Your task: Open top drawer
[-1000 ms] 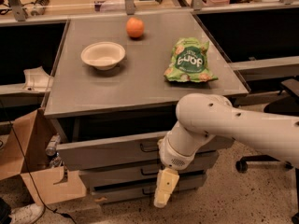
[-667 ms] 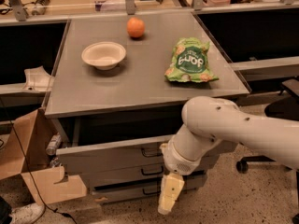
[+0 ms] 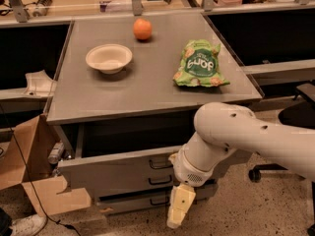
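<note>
Top drawer [image 3: 108,171] stands pulled out from under the bench [image 3: 147,90], just above and left of my claw [image 3: 177,208], which hangs pointing down; the claw is wide open.

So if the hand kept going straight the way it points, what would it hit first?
Probably the floor. The hand hangs in front of the lower drawers, pointing almost straight down; nothing shows between its tip and the floor, though depth is unclear.
</note>
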`<control>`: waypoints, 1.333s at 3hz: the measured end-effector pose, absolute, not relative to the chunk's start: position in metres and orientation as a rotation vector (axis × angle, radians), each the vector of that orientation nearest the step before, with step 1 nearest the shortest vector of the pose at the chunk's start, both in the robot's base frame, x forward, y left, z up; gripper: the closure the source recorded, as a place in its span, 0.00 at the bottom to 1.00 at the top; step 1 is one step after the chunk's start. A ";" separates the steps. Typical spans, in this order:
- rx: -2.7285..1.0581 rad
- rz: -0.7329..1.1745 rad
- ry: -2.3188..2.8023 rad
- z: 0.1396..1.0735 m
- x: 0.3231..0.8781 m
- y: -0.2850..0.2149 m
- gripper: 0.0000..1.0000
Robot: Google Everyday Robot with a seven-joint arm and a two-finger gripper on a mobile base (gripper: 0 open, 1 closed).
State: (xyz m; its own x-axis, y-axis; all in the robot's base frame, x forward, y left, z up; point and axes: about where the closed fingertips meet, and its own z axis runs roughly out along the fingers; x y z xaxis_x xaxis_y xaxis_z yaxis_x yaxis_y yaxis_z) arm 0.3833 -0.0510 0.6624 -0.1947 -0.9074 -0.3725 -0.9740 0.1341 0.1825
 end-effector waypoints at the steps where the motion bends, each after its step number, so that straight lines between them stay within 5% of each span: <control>1: -1.863 0.601 2.229 0.668 0.368 -0.055 0.00; 4: -1.856 0.617 2.251 0.676 0.349 -0.064 0.00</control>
State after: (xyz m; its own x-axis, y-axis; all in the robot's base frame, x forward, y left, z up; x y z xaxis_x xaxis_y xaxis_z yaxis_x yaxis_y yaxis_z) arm 0.3491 -0.0644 0.6758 -0.2174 -0.9007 -0.3762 -0.9666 0.1451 0.2112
